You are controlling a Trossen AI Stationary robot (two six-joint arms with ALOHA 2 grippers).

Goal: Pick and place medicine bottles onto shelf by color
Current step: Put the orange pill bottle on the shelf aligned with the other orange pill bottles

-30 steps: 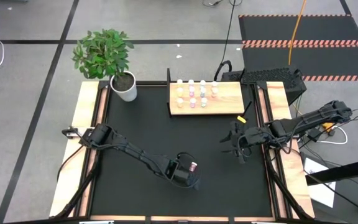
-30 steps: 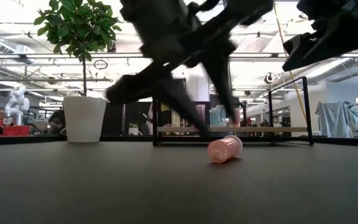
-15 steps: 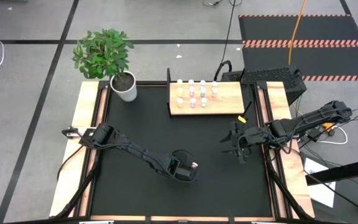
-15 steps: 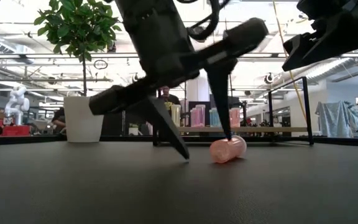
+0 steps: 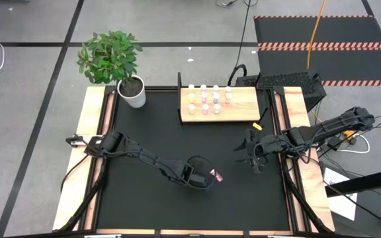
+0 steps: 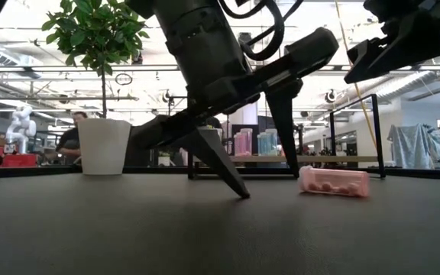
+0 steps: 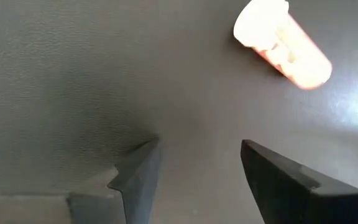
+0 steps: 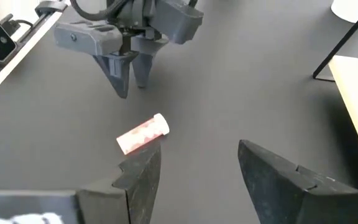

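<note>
Left pincer (image 5: 206, 178) hovering low over tabletop (image 5: 151, 139), fingers spread, gripping nothing. Pink bottle (image 5: 216, 176) lying on side just right of it. Right pincer (image 5: 251, 153) waiting right, released. Shelf (image 5: 243, 106) sitting far.

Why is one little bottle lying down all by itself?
The pink medicine bottle lies tipped on its side on the black table, just beyond the open left gripper, touching neither finger. The other bottles stand upright on the shelf.
</note>
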